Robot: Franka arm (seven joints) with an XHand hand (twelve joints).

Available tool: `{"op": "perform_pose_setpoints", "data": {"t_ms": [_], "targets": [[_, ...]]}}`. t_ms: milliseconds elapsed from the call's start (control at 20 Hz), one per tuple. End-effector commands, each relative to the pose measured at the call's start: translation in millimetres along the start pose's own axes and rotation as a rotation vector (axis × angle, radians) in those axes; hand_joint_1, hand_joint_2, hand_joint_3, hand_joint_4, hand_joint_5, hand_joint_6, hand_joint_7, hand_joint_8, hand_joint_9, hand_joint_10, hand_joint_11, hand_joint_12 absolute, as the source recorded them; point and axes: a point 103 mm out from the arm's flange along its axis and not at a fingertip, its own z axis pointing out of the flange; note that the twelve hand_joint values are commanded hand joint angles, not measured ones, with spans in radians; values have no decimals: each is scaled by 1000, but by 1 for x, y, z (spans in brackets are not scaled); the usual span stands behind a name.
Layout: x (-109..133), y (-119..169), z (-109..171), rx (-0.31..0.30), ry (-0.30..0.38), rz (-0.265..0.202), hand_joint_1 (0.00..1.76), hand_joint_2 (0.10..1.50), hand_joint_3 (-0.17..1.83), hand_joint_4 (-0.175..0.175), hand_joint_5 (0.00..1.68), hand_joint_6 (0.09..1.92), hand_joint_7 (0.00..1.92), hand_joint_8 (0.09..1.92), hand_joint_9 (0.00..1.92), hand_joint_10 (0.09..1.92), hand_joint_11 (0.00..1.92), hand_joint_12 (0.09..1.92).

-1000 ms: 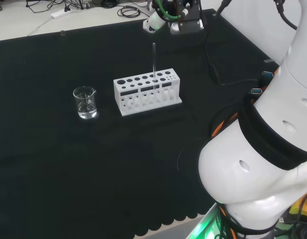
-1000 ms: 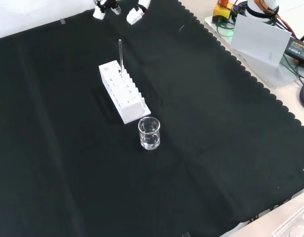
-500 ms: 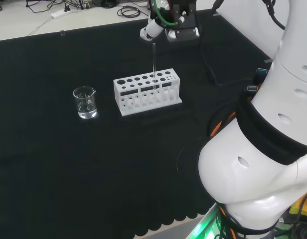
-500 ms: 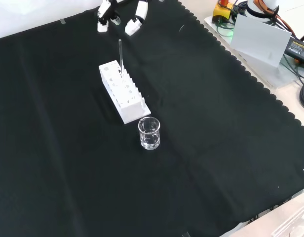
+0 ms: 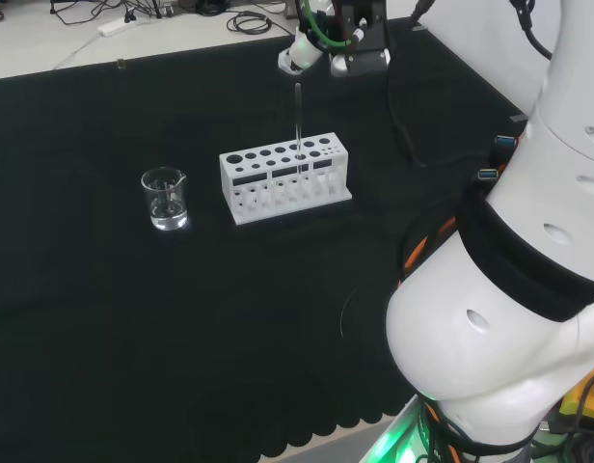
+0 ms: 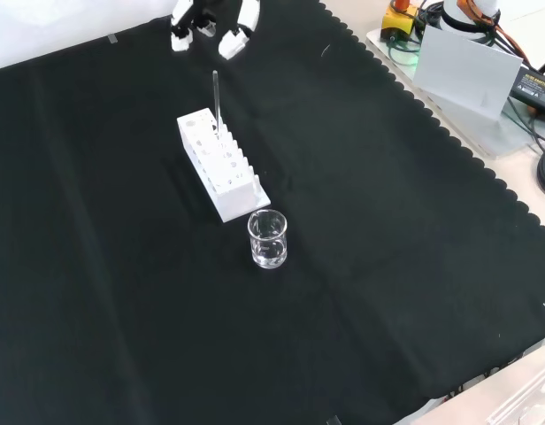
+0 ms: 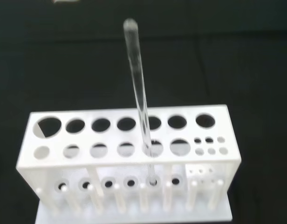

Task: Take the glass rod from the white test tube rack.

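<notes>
1. The arm's links (image 5: 528,318) are large, smooth, glossy white shells with rounded joints.
2. A black band rings the seam between two links, with small round holes dotting the shell.
3. Orange cables show beside the links.
4. The hand (image 5: 331,43) is black with white fingertips (image 6: 233,40); a green cable loops at it.

Small clear beaker (image 5: 166,199) upright on black cloth (image 5: 133,318), empty as far as can be told. In front view, beaker (image 6: 268,239) nearer the camera, about mid-cloth. Cloth (image 6: 370,292) covering worktop, scalloped along its edge. Pale floor with tangled cables (image 5: 249,19) and white power strip (image 5: 116,26) beyond cloth's far edge in head view. Grey box (image 6: 463,66) and black device (image 6: 536,86) off the cloth at upper right of front view.
</notes>
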Motion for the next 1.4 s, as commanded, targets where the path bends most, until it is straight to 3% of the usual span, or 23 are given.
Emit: {"op": "perform_pose_setpoints", "data": {"t_ms": [50,400,600,1000,1400], "targets": [[9,4,37,68,29,-16,704,763,557,-175,298,708,754,1006,1290,769,1352,936],[25,2,30,69,21,-31,705,767,556,-175,303,727,765,1015,1307,789,1383,933],[21,1,31,76,26,-19,707,769,555,-175,310,748,785,1018,1333,792,1414,916],[18,-1,53,104,22,-20,713,775,552,-175,328,785,816,1023,1398,798,1488,886],[25,12,64,99,45,-40,784,784,542,-175,520,937,867,1044,1485,772,1591,793]]}}
